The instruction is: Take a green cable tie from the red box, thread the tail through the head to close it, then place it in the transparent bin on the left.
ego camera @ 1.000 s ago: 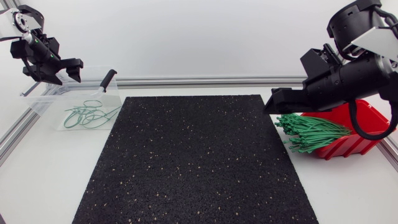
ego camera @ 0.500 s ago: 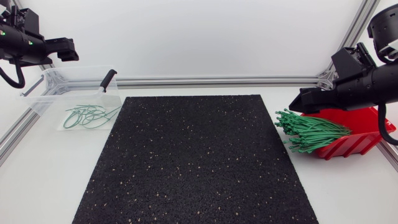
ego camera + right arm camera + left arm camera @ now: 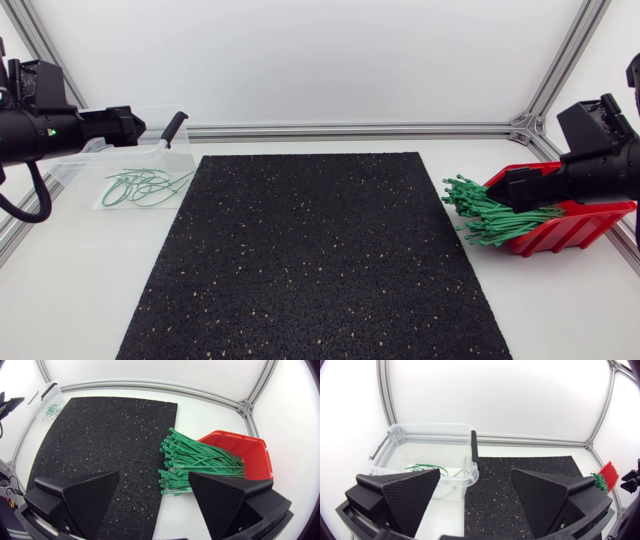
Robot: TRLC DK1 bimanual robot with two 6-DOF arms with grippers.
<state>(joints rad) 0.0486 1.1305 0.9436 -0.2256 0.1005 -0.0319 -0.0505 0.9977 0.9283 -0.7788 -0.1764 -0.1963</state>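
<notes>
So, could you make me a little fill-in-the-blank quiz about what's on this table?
1. The loose green cable ties stick out of a box coloured ____.
2. The closed ties lie in the transparent bin, which stands to the ____ of the black mat.
3. The jaws of the left arm and the right arm stand ____, with nothing between them.
Missing words: red; left; open.

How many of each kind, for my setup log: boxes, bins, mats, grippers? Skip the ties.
Box: 1
Bin: 1
Mat: 1
Grippers: 2 (left gripper, right gripper)
Total: 5
</notes>
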